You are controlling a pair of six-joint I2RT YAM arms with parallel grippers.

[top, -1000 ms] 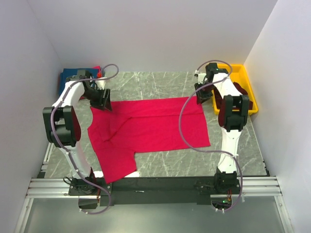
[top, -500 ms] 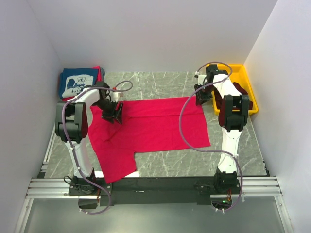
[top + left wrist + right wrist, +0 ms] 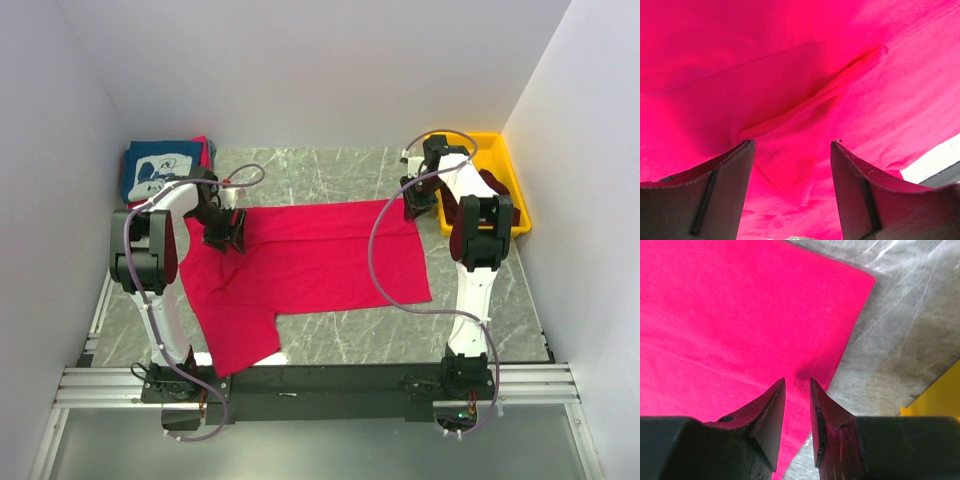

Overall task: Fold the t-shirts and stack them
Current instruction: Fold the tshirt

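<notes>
Left gripper (image 3: 791,143): jaws wide, empty, over red t-shirt (image 3: 320,262) crease. Right gripper (image 3: 797,381): jaws nearly together at shirt's upper right corner; grip unclear.

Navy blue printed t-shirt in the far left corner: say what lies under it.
Bright red cloth pokes out at the folded navy blue t-shirt's right edge. The rest beneath is covered; how many pieces cannot be told.

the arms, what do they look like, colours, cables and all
The left arm and right arm match: white links, bulky black joint housings, black bases. A thin grey-purple cable loops along each. The jaws are dark wedge-shaped plates narrowing to the tips.
</notes>
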